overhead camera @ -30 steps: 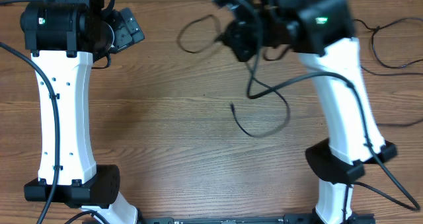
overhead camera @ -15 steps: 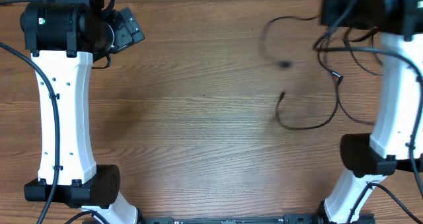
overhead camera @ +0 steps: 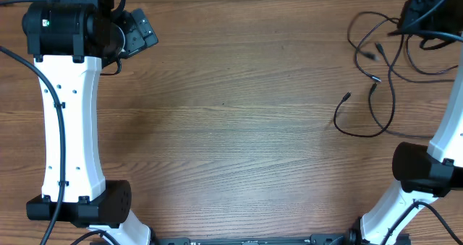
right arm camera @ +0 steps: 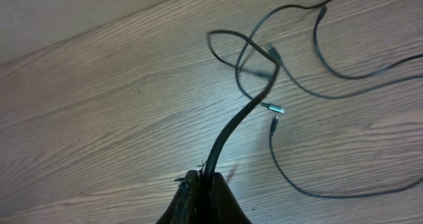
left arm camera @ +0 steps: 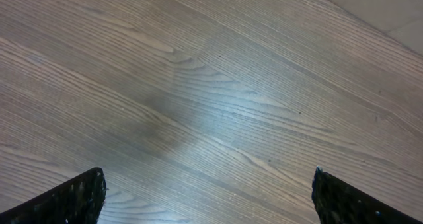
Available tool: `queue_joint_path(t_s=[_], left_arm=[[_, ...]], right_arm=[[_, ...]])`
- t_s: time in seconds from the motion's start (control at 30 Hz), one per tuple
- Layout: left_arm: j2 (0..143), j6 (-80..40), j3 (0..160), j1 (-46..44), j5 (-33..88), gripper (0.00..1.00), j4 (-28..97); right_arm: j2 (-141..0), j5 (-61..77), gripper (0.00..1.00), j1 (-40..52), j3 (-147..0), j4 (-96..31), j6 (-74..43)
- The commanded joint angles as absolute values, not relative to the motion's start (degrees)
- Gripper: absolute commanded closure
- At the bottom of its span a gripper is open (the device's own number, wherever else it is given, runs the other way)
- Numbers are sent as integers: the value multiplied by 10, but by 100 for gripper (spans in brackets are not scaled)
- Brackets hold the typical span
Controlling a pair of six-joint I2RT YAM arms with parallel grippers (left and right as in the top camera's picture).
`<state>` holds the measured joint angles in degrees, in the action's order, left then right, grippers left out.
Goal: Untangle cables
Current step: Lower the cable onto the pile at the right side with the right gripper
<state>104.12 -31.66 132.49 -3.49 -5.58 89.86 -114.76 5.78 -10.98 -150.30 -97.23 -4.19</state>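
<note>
The cables (overhead camera: 376,93) are thin black cords lying in loose overlapping loops at the table's right side, with small plug ends (overhead camera: 346,97) pointing various ways. My right gripper (overhead camera: 418,15) hangs over the far right corner, shut on one black cable (right arm camera: 241,115) that rises from between its fingers (right arm camera: 206,179) into the crossing strands. Small plugs (right arm camera: 273,108) show beyond it. My left gripper (overhead camera: 142,29) is at the far left, well away from the cables. In the left wrist view it (left arm camera: 208,199) stands wide open over bare wood.
The wooden table (overhead camera: 231,129) runs under both arms. The table's far edge (right arm camera: 99,26) shows close behind the right gripper. The white left arm (overhead camera: 69,115) stands along the left side, and the right arm's base (overhead camera: 423,165) stands at the lower right.
The right arm has swung from the far middle to the far right corner, dragging the held cable and its tangled strands rightward across the table. The left arm has not moved.
</note>
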Motion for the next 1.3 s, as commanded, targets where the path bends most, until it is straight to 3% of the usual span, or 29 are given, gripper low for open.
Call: queue_joint_path(t_s=[0.0,0.4,0.63,0.93,1.27], left_arm=[[1045,-326,1333,-34,-53,0,899],[1045,-326,1333,-34,-53,0,899],[1045,-326,1333,-34,-53,0,899],[1045,-326,1333,-34,-53,0,899],[1045,-326,1333,-35,-53,0,899]], right_arm=[[-1115,67,96,-110,-1503,-971,-30],[-1037,32,96,-110,-1479,-971,-33],[-926,-29,96,-125,-1309,-971,-46],[-797,-12,96,-162,-1143,-970,-55],[-769,131,96,-162,-1139,-937,37]])
